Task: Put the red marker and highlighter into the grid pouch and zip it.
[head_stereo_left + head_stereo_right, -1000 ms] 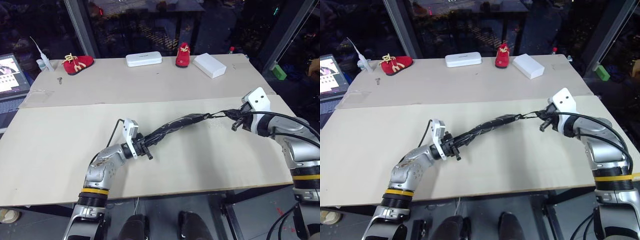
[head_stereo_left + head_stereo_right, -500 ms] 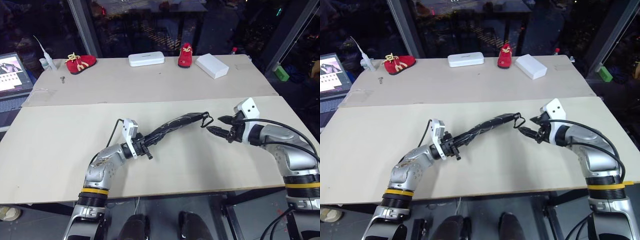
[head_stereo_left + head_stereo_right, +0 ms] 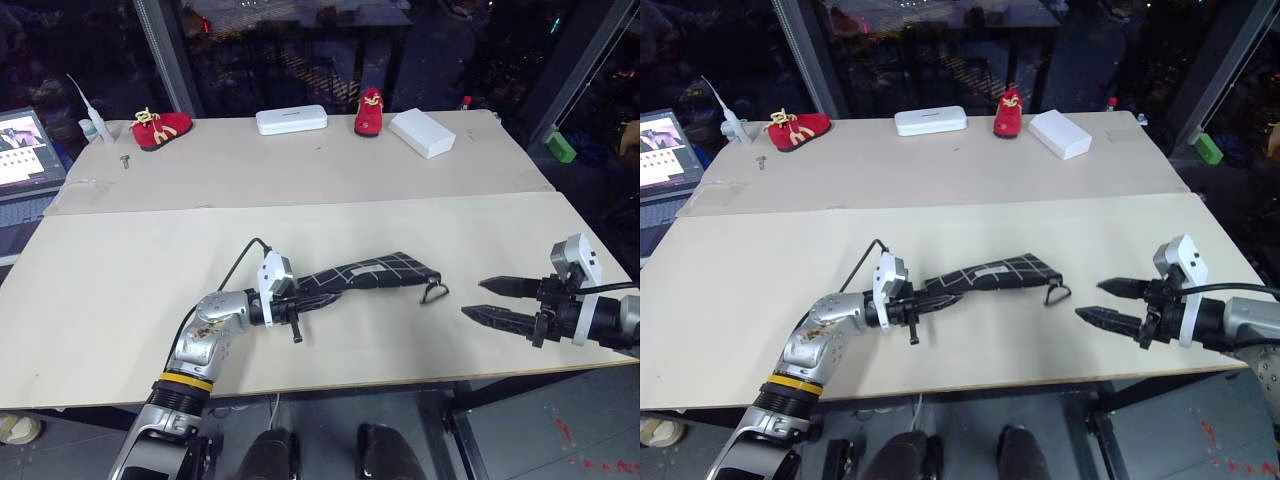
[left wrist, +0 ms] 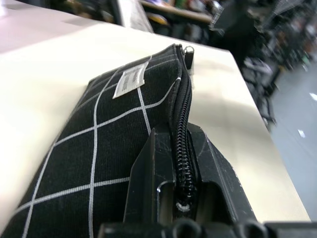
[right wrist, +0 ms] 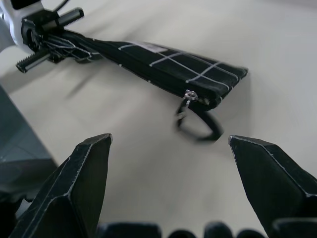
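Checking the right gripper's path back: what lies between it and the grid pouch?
Only bare table, seen from the head views, between the open right gripper and the grid pouch.

two head views from above, facing forward and down over the table [image 3: 120, 290], side by side and nearly alike, both taking in the grid pouch [image 3: 370, 272] near the middle. left wrist view pressed close along the pouch's zipper edge, looking down its length to the far end. right wrist view set a little way off, facing the pouch's loop strap [image 5: 198, 121] end. pouch shared by all four.
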Motion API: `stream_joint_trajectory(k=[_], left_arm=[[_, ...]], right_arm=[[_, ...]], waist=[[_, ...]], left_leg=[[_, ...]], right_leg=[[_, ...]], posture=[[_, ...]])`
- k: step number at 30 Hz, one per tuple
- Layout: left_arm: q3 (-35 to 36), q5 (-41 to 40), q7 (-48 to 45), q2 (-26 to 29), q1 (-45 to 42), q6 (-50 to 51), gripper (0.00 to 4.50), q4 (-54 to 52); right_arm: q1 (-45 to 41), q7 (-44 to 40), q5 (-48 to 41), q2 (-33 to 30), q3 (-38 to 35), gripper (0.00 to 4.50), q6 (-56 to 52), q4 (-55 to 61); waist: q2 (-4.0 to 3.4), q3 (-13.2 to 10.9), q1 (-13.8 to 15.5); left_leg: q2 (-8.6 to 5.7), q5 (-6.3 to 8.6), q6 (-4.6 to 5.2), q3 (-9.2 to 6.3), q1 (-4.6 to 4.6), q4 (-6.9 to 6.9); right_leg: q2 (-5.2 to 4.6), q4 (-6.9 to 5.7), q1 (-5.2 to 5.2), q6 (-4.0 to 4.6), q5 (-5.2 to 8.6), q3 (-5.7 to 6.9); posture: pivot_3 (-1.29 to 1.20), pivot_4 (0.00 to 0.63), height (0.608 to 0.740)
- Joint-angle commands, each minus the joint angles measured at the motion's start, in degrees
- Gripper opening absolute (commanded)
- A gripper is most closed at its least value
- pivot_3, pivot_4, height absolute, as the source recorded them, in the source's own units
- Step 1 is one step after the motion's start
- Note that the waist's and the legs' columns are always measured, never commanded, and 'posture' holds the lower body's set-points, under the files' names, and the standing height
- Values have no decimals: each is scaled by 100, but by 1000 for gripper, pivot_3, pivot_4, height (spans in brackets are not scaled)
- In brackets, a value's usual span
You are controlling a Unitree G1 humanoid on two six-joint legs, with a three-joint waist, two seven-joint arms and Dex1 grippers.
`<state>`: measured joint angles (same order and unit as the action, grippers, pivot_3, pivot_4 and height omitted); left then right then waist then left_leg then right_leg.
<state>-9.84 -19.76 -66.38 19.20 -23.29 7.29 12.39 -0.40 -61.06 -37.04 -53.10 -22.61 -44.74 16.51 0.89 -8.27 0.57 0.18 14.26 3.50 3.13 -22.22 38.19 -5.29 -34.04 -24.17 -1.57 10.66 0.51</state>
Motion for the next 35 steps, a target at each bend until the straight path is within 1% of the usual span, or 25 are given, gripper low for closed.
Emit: stream_joint_trajectory(k=[1, 3, 4, 5, 6, 7, 8, 10, 11, 12, 13, 14, 15, 18, 23, 25, 27, 31, 35], left_arm=[[-164, 372, -365, 122, -241, -758, 0, 461], [-236, 693, -265, 152, -355, -1167, 0, 858], [-220, 603, -369, 136, -372, -1103, 0, 854], [-213, 509, -468, 126, -373, -1006, 860, 804], [-203, 427, -550, 116, -368, -923, 994, 755], [-199, 372, -619, 117, -351, -855, 1383, 685], [-181, 385, -580, 97, -342, -886, 1684, 653], [-110, 372, -404, 43, -296, -869, 2446, 483], [-126, 365, -393, 77, -216, -841, 2838, 245], [-145, 360, -399, 109, -155, -810, 3117, 70], [-121, 299, -370, 121, -107, -718, 3637, -118], [-98, 252, -339, 125, -77, -638, 3980, -242], [114, -86, -129, 150, -21, -119, 4242, -607], [707, -664, 581, 268, 127, 1016, 4242, -1218], [1868, -1030, 1893, 557, 555, 2066, 4242, -1534], [2277, -1150, 2181, 662, 799, 2217, 4242, -1642], [2513, -1182, 2340, 722, 1058, 2226, 4242, -1738], [2606, -994, 2551, 759, 1397, 2028, 4242, -1761], [2811, -1065, 2842, 612, 1507, 1867, 4242, -1737]], right_arm=[[122, 268, 160, 157, 78, 4185, 289, 206], [154, 403, 351, 221, 275, 4185, 406, 182], [125, 442, 381, 238, 320, 4185, 421, 140], [100, 459, 393, 240, 343, 4238, 439, 99], [85, 464, 388, 237, 350, 4238, 451, 71], [64, 469, 385, 235, 354, 4238, 462, 51], [39, 467, 388, 225, 357, 4238, 469, 19], [-18, 414, 452, 179, 374, 4238, 542, -139], [-67, 382, 477, 156, 371, 4238, 571, -272], [-101, 360, 493, 143, 370, 4238, 594, -365], [-147, 338, 511, 135, 380, 4238, 634, -458], [-179, 321, 520, 130, 389, 4238, 662, -516], [-281, 310, 543, 129, 369, 4238, 732, -676], [-577, 313, 617, 169, 331, 4238, 980, -1131], [-909, 324, 715, 235, 307, 4238, 1329, -1835], [-1013, 343, 764, 241, 296, 4238, 1464, -2135], [-1129, 351, 801, 248, 281, 4238, 1586, -2433], [-1386, 373, 875, 273, 298, 4238, 1755, -2922], [-1624, 370, 1017, 342, 443, 4238, 1934, -3305]], waist=[[-1, 0, 6], [-1, 0, 9], [-1, 0, 9], [0, 0, 8], [0, 0, 12], [0, 0, 13], [0, 0, 14], [0, 0, 15], [0, 0, 17], [0, 0, 14], [0, 0, 14], [0, 0, 14], [0, 0, 14], [0, 0, -22], [-1, 1, -62], [-1, 0, -58], [-1, 0, -46], [-2, 1, 10], [-1, 1, 20]], left_leg=[[-2, 0, 0, 0, -2, 0], [-3, 0, 0, 0, -6, 0], [-5, 1, 1, 0, -8, 0], [-6, 1, 1, 0, -9, 0], [-6, 1, 1, -1, -11, 0], [-6, 1, 1, -2, -13, 0], [-7, 1, 1, -2, -13, 1], [-6, 1, 1, -3, -11, 5], [-6, 1, 1, -3, -11, 5], [-6, 1, 1, -4, -12, 5], [-6, 1, 1, -4, -12, 5], [-6, 1, 2, -4, -12, 5], [-5, 1, 2, -4, -13, 5], [0, 1, 2, -3, -9, 6], [4, 1, 2, -3, 2, 4], [5, 2, 2, -3, -1, 3], [3, 1, 2, -2, -5, 3], [-4, 1, 1, 0, 2, 4], [-6, 1, 1, 1, 0, 4]], right_leg=[[0, -1, -3, -3, 2, -1], [0, 0, -6, -4, 3, 0], [-2, 0, -8, -5, 3, 0], [-3, 0, -9, -5, 3, 0], [-4, 0, -10, -5, 3, 0], [-5, 0, -11, -5, 3, 2], [-7, 0, -10, -5, 3, 2], [-7, -1, -7, -5, 3, 3], [-8, -1, -6, -6, 3, 3], [-8, -1, -6, -6, 3, 3], [-8, 0, -6, -6, 3, 3], [-8, 0, -7, -7, 4, 2], [-7, -1, -8, -7, 3, 2], [-4, -5, -8, -6, 3, -1], [2, -6, -1, -9, 4, -3], [2, -6, -4, -9, 4, -2], [-2, -5, -6, -8, 3, 0], [-10, -4, 1, -7, 2, -1], [-11, -4, -1, -6, 2, 0]], posture=[[0, 150, 740], [0, 150, 740], [0, 150, 740], [0, 150, 740], [0, 150, 740], [0, 150, 740], [0, 150, 740], [0, 150, 740], [0, 150, 740], [0, 150, 740], [0, 150, 740], [0, 150, 740], [0, 150, 740], [0, 150, 740], [0, 150, 740], [0, 150, 740], [0, 150, 740], [0, 150, 740], [0, 150, 740]])
